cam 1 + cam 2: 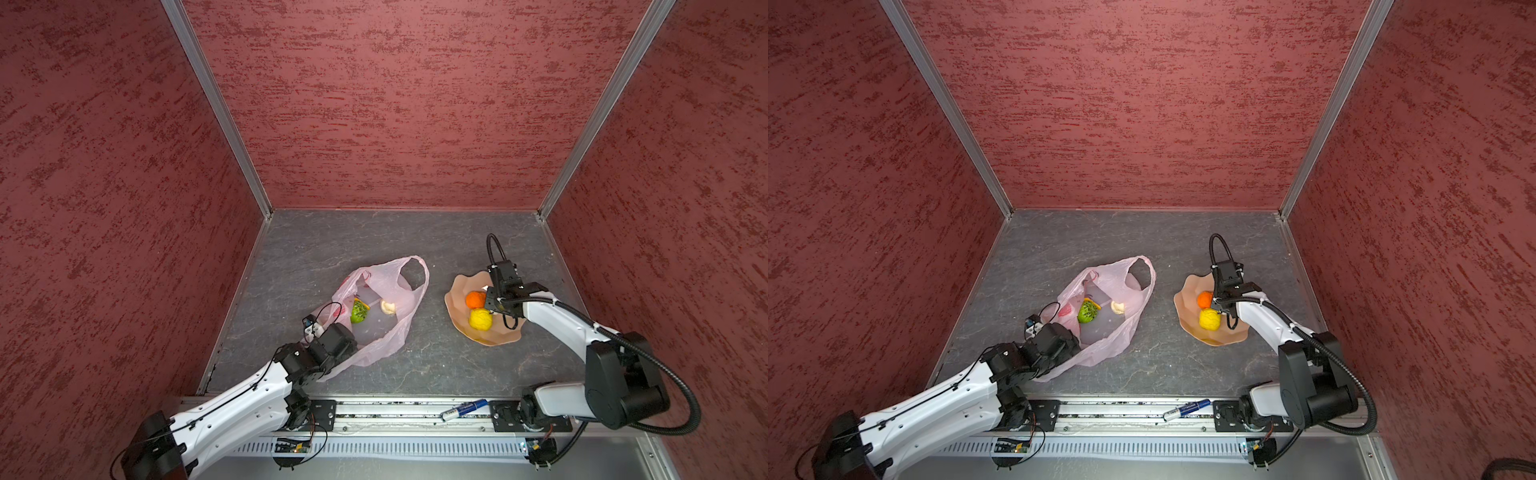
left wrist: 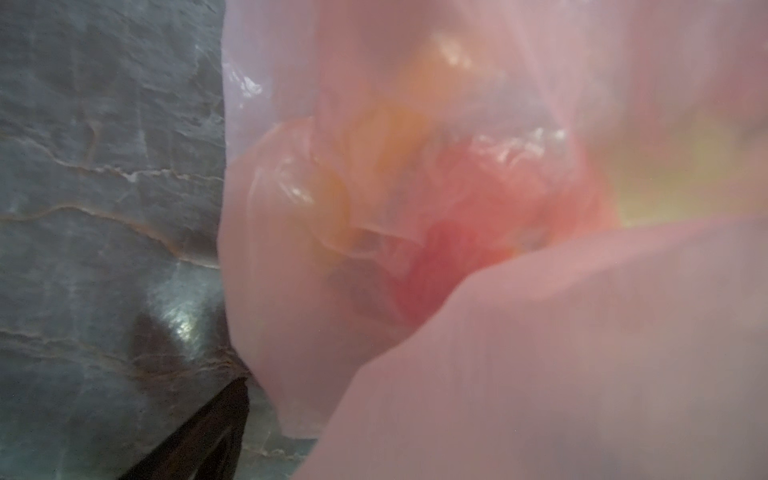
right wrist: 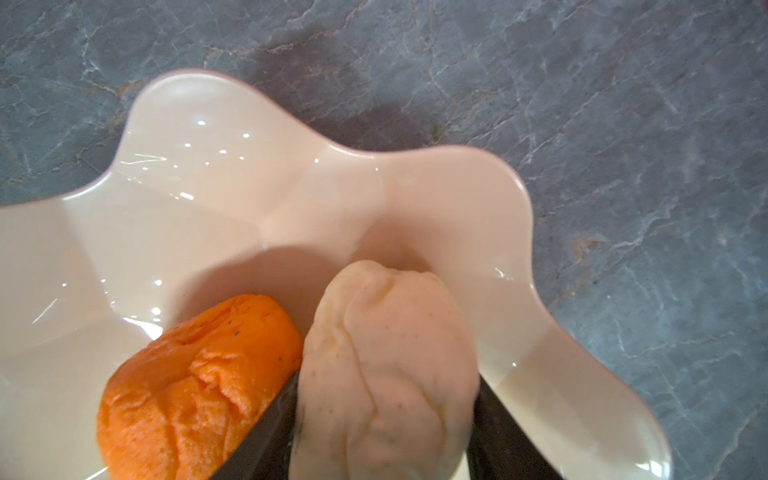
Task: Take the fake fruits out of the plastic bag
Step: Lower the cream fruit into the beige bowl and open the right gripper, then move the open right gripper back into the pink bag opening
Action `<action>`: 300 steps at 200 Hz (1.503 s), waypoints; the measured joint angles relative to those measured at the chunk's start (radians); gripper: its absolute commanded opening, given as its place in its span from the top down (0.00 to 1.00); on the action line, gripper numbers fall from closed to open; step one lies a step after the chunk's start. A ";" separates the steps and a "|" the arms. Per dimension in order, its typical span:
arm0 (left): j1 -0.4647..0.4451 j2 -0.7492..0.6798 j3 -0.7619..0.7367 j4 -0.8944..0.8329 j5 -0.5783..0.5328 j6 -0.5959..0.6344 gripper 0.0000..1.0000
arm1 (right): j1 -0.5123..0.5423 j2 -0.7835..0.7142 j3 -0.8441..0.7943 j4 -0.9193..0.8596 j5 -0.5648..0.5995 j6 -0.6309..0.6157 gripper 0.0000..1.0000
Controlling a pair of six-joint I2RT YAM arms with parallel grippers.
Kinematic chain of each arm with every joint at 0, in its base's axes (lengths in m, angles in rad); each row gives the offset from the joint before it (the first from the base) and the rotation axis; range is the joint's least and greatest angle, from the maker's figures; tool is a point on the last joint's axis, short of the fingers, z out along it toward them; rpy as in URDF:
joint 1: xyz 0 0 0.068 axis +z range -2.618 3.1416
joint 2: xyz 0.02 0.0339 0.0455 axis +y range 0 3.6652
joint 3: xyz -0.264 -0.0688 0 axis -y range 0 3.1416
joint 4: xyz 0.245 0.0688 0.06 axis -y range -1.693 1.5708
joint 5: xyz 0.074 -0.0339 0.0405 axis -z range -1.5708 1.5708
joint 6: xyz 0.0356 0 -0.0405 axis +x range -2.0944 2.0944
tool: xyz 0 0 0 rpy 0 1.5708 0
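Right gripper (image 3: 388, 376) reaches down into the peach petal-edged bowl (image 1: 459, 289) near the right edge of the dark grey marbled table (image 1: 415, 241), its jaws half open around a cream-white toy fruit piece (image 3: 382, 324) just beside a small orange textured fruit (image 3: 199, 386). A yellow textured ball (image 1: 480, 319) lies in the bowl next to the orange one. Left gripper (image 1: 338, 338) sits at the near-left side of the thin translucent pale pink plastic bag (image 1: 390, 278), which lies around the table's middle — jaws spread wide, one dark finger (image 2: 199, 436) outside the film over the table, the other hidden. Inside the bag lie a green textured ball (image 1: 359, 311) and a second cream-white piece (image 1: 388, 307); a red shape (image 2: 478, 249) shows blurred through the film.
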 measured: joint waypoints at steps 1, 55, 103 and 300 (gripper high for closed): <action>0.000 0.000 0.000 0.000 0.000 0.000 0.01 | 0.000 0.000 0.000 0.000 0.000 0.000 0.38; 0.000 0.000 0.000 0.000 0.000 0.000 0.01 | 0.000 -0.001 0.000 -0.003 -0.005 -0.003 0.31; 0.000 0.000 0.003 -0.002 0.000 0.000 0.01 | 0.006 -0.044 0.009 -0.061 -0.005 -0.003 0.30; 0.002 0.001 0.012 -0.031 -0.008 0.000 0.02 | 0.705 0.217 0.611 -0.004 -0.232 -0.146 0.45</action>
